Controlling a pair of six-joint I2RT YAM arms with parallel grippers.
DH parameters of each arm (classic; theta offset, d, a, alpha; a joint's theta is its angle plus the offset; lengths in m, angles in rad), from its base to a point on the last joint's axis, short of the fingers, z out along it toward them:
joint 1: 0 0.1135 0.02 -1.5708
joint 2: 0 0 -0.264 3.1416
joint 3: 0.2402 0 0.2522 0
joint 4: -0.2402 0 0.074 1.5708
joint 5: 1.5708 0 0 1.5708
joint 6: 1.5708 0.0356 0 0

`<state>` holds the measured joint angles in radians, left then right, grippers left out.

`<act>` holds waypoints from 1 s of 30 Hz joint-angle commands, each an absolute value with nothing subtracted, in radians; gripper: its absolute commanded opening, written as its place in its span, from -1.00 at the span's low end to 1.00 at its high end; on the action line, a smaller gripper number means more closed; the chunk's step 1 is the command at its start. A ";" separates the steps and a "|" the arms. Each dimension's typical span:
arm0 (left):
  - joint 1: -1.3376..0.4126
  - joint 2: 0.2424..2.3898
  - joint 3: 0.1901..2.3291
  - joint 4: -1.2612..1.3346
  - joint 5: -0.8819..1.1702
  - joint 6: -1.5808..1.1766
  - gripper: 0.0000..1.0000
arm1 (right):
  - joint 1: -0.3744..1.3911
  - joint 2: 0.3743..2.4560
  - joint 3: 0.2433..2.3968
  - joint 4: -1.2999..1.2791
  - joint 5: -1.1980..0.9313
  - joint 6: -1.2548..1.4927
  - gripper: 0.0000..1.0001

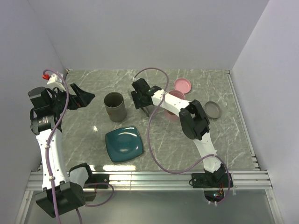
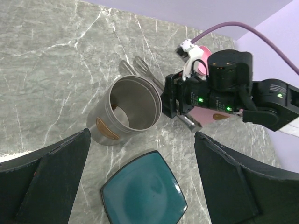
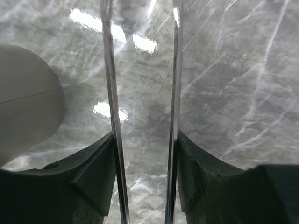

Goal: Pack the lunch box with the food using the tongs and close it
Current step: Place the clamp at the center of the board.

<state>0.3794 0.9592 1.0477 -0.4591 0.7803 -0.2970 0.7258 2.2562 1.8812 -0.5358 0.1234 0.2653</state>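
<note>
My right gripper (image 1: 140,100) is opening around the tongs (image 3: 110,93). Their two silver arms run up between its fingers (image 3: 93,172), each arm lying against the inside of a finger. In the left wrist view the tongs' tips (image 2: 140,65) lie on the marble behind the lunch box (image 2: 133,109). That is an open steel can with a brown tag, just left of the right gripper (image 2: 180,100). The teal square plate (image 1: 124,143) lies bare in front of it. The food is out of view. My left gripper (image 1: 84,98) hangs open at the far left, high above the plate (image 2: 145,193).
A pink round lid (image 1: 182,84) lies at the back. A pink bowl (image 1: 174,105) sits partly under the right arm. A grey round lid (image 1: 213,109) rests right of that arm. White walls close in the left, back and right sides. A metal rail (image 1: 149,177) runs along the near edge.
</note>
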 commanded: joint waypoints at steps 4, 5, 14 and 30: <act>0.382 0.954 1.069 -0.457 0.772 -0.272 0.99 | 0.713 2.284 1.934 -0.529 0.097 0.239 0.34; 0.382 0.953 1.068 -0.457 0.770 -0.273 0.99 | 0.712 2.292 1.933 -0.531 0.097 0.239 0.37; 0.383 0.948 1.068 -0.462 0.769 -0.268 0.99 | 0.704 2.315 1.960 -0.564 0.078 0.236 0.53; 0.382 0.946 1.104 -0.492 0.776 -0.261 0.99 | 0.686 2.217 2.019 -0.624 0.055 0.201 0.99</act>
<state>0.3794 0.9600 1.0496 -0.4938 0.7708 -0.2787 0.6930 2.3337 2.0060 -0.6456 0.0605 0.2214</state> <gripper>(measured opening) 0.995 0.995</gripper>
